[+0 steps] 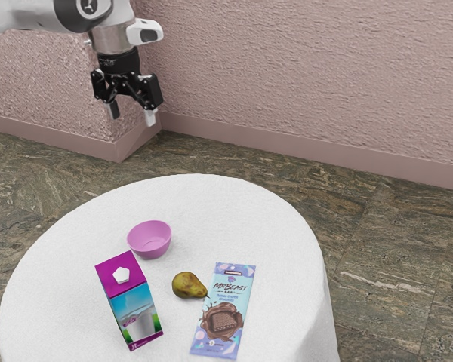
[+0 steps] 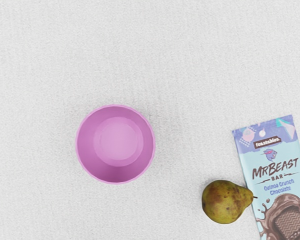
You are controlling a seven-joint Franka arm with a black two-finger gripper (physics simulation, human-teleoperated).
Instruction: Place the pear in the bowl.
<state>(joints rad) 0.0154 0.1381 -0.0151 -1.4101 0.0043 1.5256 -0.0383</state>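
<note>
Before any grasp is attempted, note that the tool (image 1: 132, 115) is raised well clear of the desk (image 1: 249, 219), its two fingers spread with nothing between them. The pear (image 1: 187, 284) lies on its side on the desk, below the tool's level and on the far side of the bowl (image 2: 115, 144) from the arm (image 1: 30, 15). Its long axis runs from the rounded body to a stem at the edge of the chocolate bar (image 2: 275, 175); contact cannot be confirmed. Recommended approach: travel past the bowl, descend, and close across that axis, avoiding the bar. The bowl stands upright and empty, beside the carton (image 1: 128, 298).
</note>
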